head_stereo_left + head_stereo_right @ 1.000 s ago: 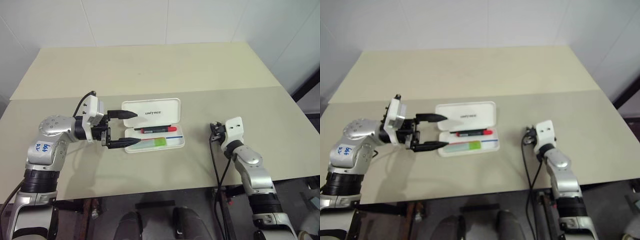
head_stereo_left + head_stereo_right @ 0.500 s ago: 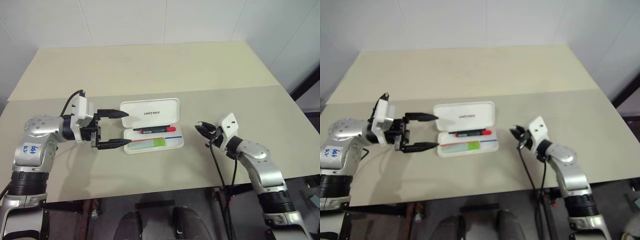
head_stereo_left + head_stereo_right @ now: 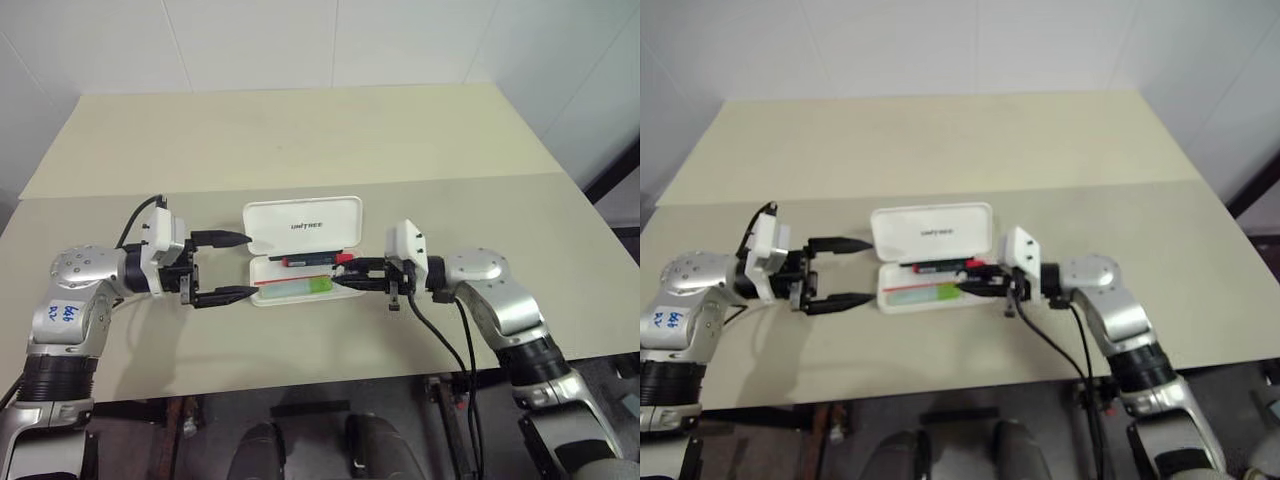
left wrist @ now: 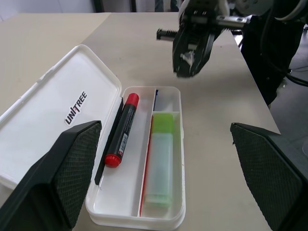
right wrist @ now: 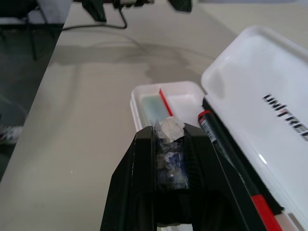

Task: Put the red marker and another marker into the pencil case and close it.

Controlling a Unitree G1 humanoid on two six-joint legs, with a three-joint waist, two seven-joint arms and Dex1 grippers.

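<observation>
The white pencil case [image 3: 303,225] lies open mid-table, its lid raised at the back. The red marker [image 4: 121,130] lies in the tray's rear compartment, along the hinge. In the front compartment rests the other marker, a light-green highlighter [image 4: 160,159]. My left gripper [image 3: 250,265] is open, level with the case's left end, one finger by the lid and one by the tray's front corner. My right gripper [image 3: 342,282] is shut and empty. It points left, with its tips at the tray's right end, close to the red cap.
The beige table [image 3: 300,140] has a seam [image 3: 500,178] running across behind the case. Bare tabletop lies on all sides of the case. A black cable [image 3: 440,330] hangs from my right wrist over the front edge.
My right gripper swung in from the right side of the table to the case's right end and turned to point left. My left gripper drew back a little to the left.
</observation>
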